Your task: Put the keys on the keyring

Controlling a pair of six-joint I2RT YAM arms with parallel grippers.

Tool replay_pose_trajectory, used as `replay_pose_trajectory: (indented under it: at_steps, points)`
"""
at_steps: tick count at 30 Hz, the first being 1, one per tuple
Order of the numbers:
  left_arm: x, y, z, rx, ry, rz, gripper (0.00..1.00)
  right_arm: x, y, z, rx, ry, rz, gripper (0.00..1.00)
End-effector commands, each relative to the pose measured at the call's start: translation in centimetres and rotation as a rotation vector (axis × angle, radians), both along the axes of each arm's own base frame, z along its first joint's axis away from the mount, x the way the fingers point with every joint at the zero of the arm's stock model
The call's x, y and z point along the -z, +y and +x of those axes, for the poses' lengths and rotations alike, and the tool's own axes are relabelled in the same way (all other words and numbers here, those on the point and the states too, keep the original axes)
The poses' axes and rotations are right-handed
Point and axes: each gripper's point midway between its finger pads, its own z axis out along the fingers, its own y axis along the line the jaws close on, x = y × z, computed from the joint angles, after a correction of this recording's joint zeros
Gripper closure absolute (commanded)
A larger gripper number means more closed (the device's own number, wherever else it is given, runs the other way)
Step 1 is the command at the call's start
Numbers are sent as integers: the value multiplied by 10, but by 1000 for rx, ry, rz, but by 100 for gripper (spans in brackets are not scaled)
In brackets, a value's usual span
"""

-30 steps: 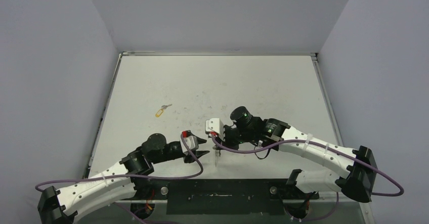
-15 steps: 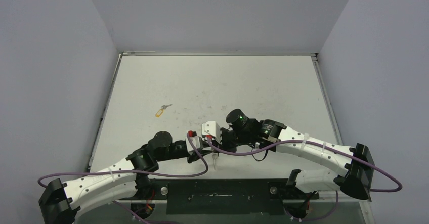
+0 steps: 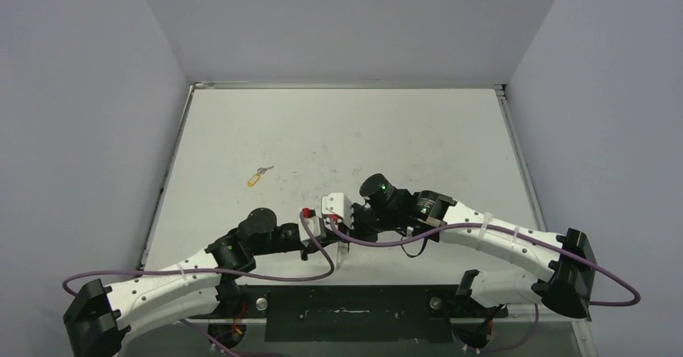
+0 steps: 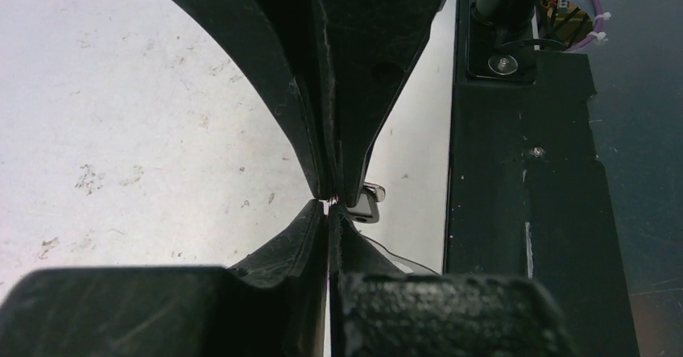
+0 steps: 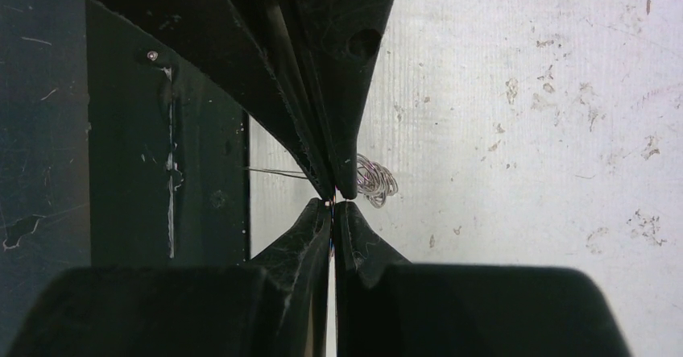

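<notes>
Silver keyring (image 5: 377,181) pinched at closed right gripper (image 5: 333,200) tips; left gripper (image 4: 330,202) closed alongside.

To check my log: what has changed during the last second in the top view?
The left gripper moved right, up to the right gripper, and its open fingers closed. The right gripper shifted slightly left and nearer. The key with the yellow tag stayed in place.

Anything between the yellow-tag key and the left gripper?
Nothing: top external shows only bare, scuffed table between the yellow-tag key and the left gripper.
</notes>
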Motion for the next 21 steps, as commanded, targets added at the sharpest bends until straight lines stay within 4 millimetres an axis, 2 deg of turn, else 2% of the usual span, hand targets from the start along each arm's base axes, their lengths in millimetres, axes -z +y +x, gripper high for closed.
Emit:
replay_pose_trajectory:
  at_steps: [1, 8, 10, 12, 21]
  points:
    - [-22, -9, -2, 41, -51, -64, 100, -26, 17, 4, -11, -42, 92, 100]
    - [-20, -4, -4, 40, -55, -42, 100, -32, 15, 5, -13, -74, 113, 100]
    - [-22, -2, -3, 34, -61, -36, 86, -35, 15, 5, -16, -79, 122, 100]
    - [-24, 0, -4, 33, -72, -36, 81, -39, 15, 4, -22, -78, 133, 100]
    - [-25, -3, -5, 57, -78, -29, 81, -47, 20, 1, -42, -75, 160, 100]
